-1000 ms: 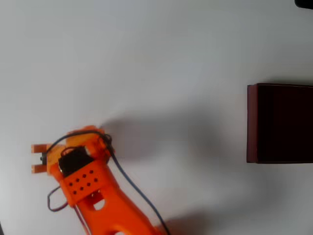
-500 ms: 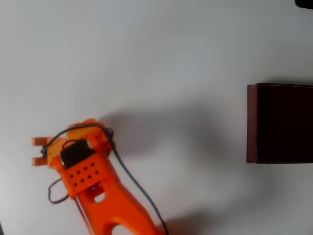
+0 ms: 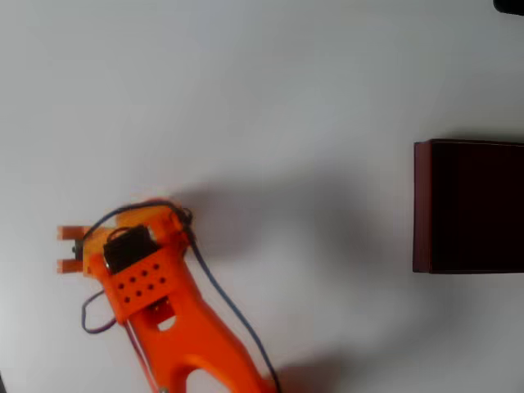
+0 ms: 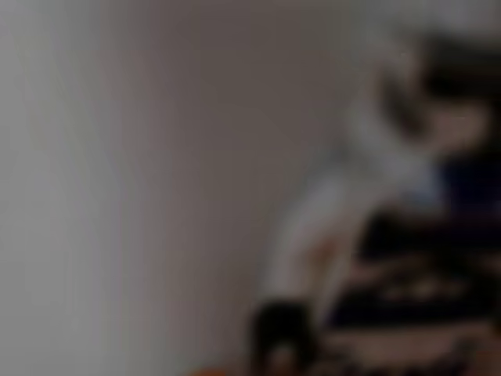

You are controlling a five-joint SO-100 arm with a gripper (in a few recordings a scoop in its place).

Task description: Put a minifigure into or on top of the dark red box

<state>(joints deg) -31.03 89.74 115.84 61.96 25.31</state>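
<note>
The dark red box (image 3: pixel 468 206) stands at the right edge of the overhead view, its open top very dark inside. My orange gripper (image 3: pixel 70 249) is far from it at the lower left, pointing left. Its two fingertips (image 3: pixel 72 232) hold a narrow, steady gap. The wrist view is badly blurred. In it a white and light grey shape with a dark blue patch sits close to the lens, and this looks like the minifigure (image 4: pixel 374 157) held between the fingers. In the overhead view the figure cannot be made out against the white table.
A plain white table (image 3: pixel 270 98) stretches between my arm (image 3: pixel 176 327) and the box. A dark cable (image 3: pixel 225 303) trails along the arm. A small black object (image 3: pixel 509 5) pokes in at the top right corner.
My gripper has shifted a little toward the top of the overhead view and slightly right. The gap between its fingertips has stayed the same. The box has not moved.
</note>
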